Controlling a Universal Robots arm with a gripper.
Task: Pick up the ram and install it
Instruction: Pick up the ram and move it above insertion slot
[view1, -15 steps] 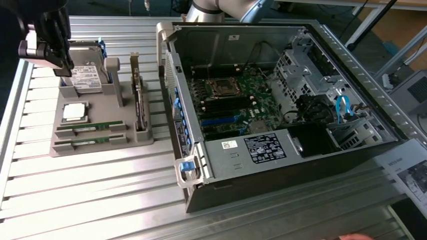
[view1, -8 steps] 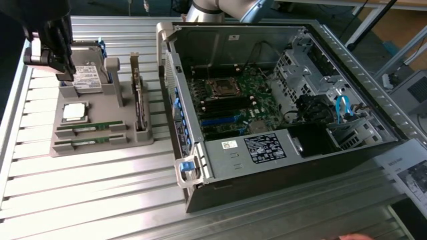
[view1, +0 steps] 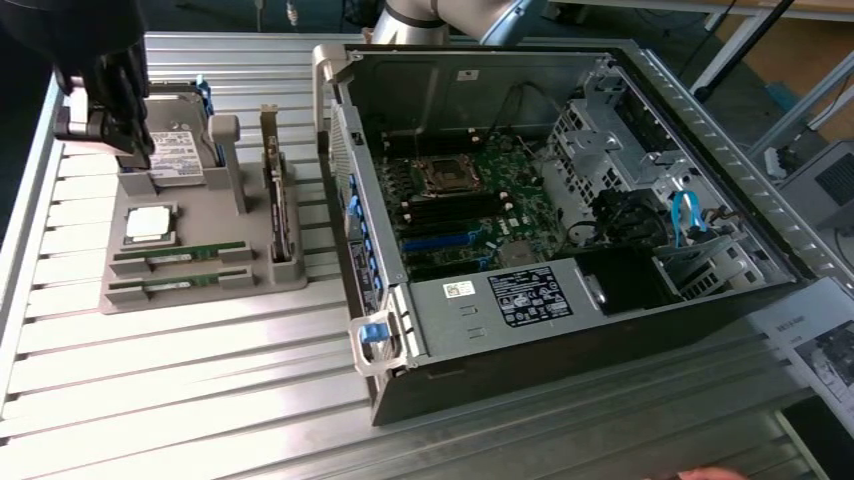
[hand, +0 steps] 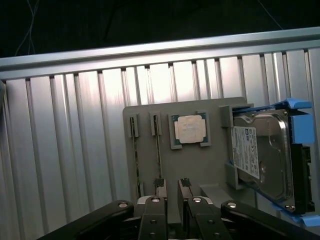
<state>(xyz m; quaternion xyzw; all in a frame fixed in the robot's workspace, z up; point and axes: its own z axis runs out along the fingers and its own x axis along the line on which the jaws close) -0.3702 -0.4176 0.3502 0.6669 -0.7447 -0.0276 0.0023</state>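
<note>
We find the ram (view1: 180, 255) seated in the gray holder (view1: 207, 228) beside a second stick (view1: 167, 288), with the processor (view1: 150, 225), hard drive (view1: 171, 152) and dark card (view1: 278, 215) alongside. The gripper (hand: 172, 195) hovers over the holder's hard-drive end, fingers apart, gripping nothing.

The arm (view1: 424, 18) is a smooth, round tube in pale silver-grey. The end effector (hand: 172, 195) is matte black, with broad outer links (hand: 97, 220) and narrower inner bars, each carrying a bright round screw head (hand: 123, 204). Its fingers (hand: 186, 197) are slim, dark bars. The exterior view shows it as a bulky black block with a grey metal bracket (view1: 78, 122).
</note>
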